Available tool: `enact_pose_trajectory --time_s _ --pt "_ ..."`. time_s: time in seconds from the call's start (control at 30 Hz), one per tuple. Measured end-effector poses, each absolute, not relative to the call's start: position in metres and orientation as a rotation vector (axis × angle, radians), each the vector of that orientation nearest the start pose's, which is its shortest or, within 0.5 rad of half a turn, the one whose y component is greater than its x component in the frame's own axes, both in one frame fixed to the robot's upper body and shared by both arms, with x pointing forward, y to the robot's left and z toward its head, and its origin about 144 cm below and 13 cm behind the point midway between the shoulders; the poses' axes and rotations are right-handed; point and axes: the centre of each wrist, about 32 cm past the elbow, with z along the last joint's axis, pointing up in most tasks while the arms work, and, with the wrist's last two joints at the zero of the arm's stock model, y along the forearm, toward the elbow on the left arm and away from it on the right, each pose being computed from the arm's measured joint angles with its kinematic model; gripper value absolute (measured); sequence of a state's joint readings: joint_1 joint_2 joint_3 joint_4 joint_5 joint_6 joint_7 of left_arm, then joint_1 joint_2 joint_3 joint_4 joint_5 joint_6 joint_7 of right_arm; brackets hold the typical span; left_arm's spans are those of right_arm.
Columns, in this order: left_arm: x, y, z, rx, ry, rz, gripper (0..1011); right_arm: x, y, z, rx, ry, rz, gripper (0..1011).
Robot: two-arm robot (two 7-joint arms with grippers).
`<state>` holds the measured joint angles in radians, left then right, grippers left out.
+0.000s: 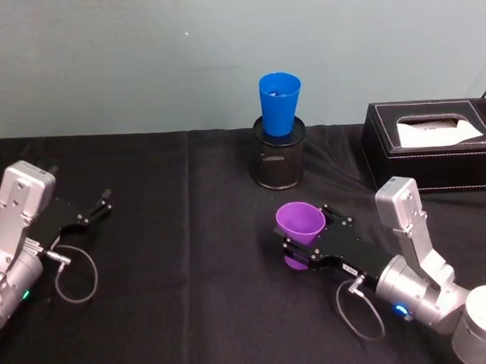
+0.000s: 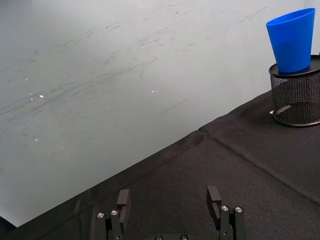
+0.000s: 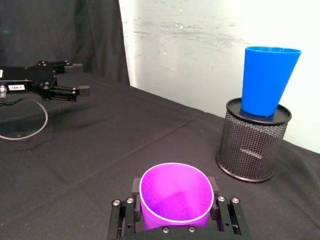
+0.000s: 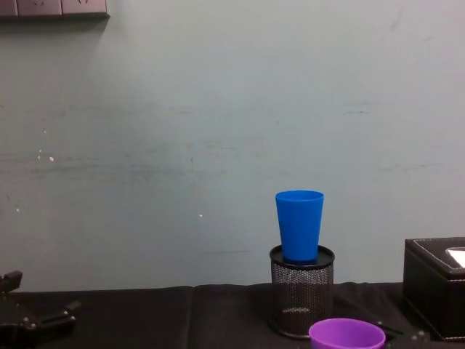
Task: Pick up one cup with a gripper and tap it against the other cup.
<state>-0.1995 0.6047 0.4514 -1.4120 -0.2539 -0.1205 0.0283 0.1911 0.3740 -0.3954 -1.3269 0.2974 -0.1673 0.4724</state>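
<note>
The purple cup [image 1: 300,222] sits between the flat black fingers of my right gripper [image 1: 308,237], which is shut on its body, mouth up and leaning slightly left. In the right wrist view the purple cup [image 3: 175,200] is pinched from both sides by the right gripper [image 3: 175,192]. Its rim [image 4: 346,336] shows low in the chest view. The blue cup [image 1: 280,102] stands upright on an upturned black mesh pen holder [image 1: 279,160], behind and a little left of the purple cup, apart from it. My left gripper [image 1: 99,206] rests open at the far left.
A black tissue box [image 1: 431,145] stands at the back right, beside the pen holder. A black cloth [image 1: 192,313] covers the table, with bare cloth between the two arms. A pale wall [image 4: 218,131] rises right behind the blue cup [image 4: 299,224].
</note>
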Motion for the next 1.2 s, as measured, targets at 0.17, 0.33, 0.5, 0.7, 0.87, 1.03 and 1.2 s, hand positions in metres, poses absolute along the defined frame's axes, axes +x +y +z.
enact_pose_trajectory --time_s 0.17,0.33,0.5,0.7,0.87,1.03,1.2 --pt "0.489 0.31 1.14 0.304 -0.285 1.248 1000 0.491 -0.251 1.124 -0.119 -0.085 -0.814 747" --pt "0.489 0.31 1.14 0.305 -0.285 1.248 1000 0.491 -0.251 1.146 -0.116 -0.087 -0.822 747" --pt "0.489 0.31 1.14 0.305 -0.285 1.248 1000 0.493 -0.252 1.172 -0.087 -0.064 -0.827 746" --pt "0.489 0.31 1.14 0.304 -0.285 1.248 1000 0.495 -0.254 1.194 -0.027 -0.029 -0.82 747" --pt "0.489 0.31 1.14 0.304 -0.285 1.248 1000 0.496 -0.255 1.203 -0.016 -0.033 -0.815 747" --pt "0.489 0.31 1.14 0.304 -0.285 1.248 1000 0.497 -0.255 1.209 -0.024 -0.046 -0.81 747" --pt "0.489 0.31 1.14 0.304 -0.285 1.248 1000 0.498 -0.254 1.212 -0.043 -0.061 -0.805 747"
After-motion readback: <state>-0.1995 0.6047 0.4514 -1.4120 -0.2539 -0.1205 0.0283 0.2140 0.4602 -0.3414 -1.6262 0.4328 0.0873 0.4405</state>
